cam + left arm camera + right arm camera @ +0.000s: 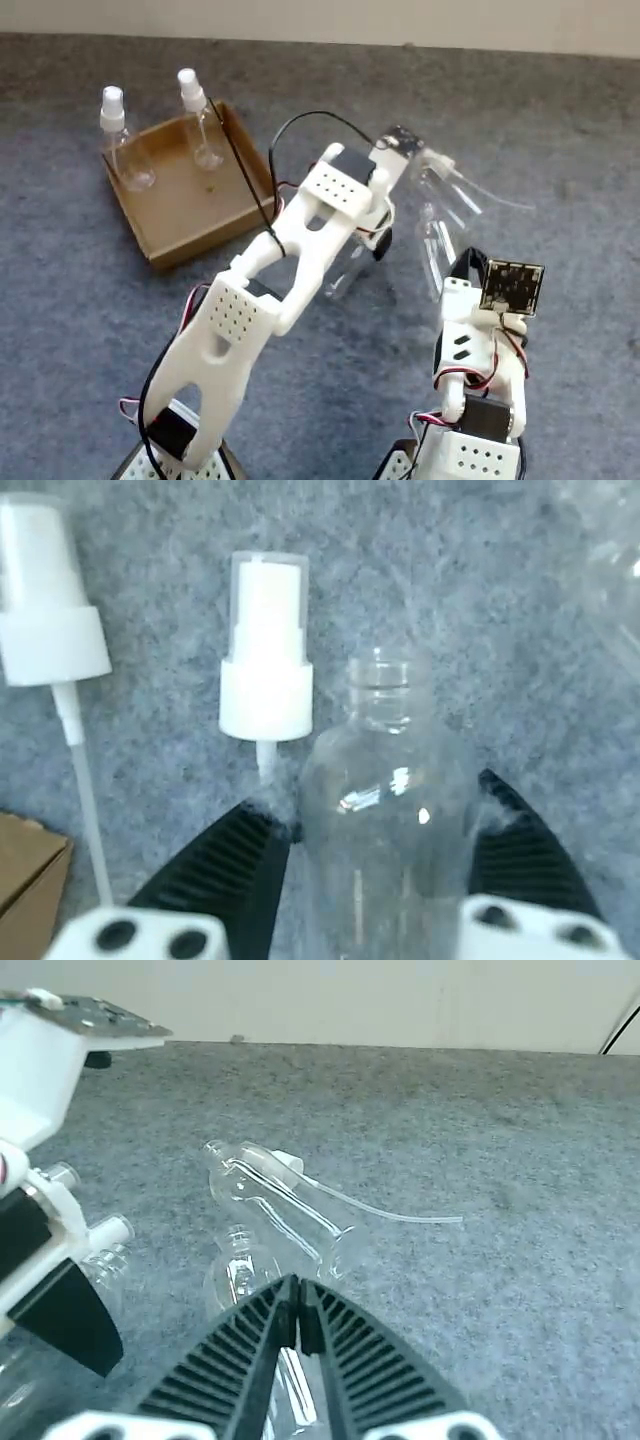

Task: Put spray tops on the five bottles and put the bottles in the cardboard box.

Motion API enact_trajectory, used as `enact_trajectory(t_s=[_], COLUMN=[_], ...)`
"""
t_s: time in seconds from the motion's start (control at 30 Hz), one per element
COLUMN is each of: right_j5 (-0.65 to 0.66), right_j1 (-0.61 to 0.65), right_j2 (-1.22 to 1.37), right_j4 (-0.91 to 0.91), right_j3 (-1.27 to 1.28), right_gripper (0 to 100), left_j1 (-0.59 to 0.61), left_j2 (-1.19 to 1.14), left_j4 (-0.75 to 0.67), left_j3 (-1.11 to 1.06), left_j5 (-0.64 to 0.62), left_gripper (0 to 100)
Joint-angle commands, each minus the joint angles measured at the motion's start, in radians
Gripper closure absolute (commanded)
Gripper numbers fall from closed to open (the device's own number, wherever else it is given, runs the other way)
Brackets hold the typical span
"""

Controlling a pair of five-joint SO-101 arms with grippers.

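A clear bottle (385,810) without a top sits between the black fingers of my left gripper (378,800), which touch it on both sides. Just beyond it, two white spray tops (265,650) (45,610) lie on the grey carpet. In the high view the left arm (300,250) stretches to the table's middle. My right gripper (298,1310) is shut and holds nothing; it hangs just above two bare bottles (280,1210) (235,1275) lying on the carpet. The cardboard box (180,235) at the far left holds two upright bottles (118,140) (200,125) with tops on.
A spray top (437,160) with a long thin tube (495,195) lies beside the lying bottles (450,200). A black cable (245,170) crosses the box's right wall. The right arm (480,360) stands at the near right. Open carpet lies to the far right.
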State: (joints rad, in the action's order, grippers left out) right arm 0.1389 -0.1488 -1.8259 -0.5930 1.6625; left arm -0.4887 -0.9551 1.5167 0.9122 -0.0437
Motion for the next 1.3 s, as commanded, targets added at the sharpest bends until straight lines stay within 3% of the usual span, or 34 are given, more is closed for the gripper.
enact_trajectory(t_s=[0.0, 0.33, 0.53, 0.8, 0.97, 1.27], right_j5=[0.009, 0.009, 0.009, 0.003, 0.003, 0.009], right_j1=[-0.01, -0.01, -0.01, -0.01, 0.036, 0.3], right_j2=[-0.012, -0.012, -0.012, -0.012, -0.012, -0.013], right_j4=[-0.002, -0.002, -0.002, -0.001, -0.002, 0.001], right_j3=[0.128, 0.128, 0.128, 0.13, 0.139, 0.139], right_gripper=[99.5, 99.5, 99.5, 99.5, 99.5, 99.5], left_j1=[-0.024, -0.036, -0.045, -0.117, -0.134, -0.124], left_j2=[0.021, 0.124, 0.229, 0.496, 0.708, 1.09], left_j4=[0.026, 0.219, 0.235, 0.238, 0.238, 0.23], left_j3=[0.056, 0.28, 0.39, 0.38, 0.177, -0.228], left_j5=[-0.002, 0.0, -0.005, -0.003, -0.002, 0.002], left_gripper=[84, 85, 85, 85, 85, 84])
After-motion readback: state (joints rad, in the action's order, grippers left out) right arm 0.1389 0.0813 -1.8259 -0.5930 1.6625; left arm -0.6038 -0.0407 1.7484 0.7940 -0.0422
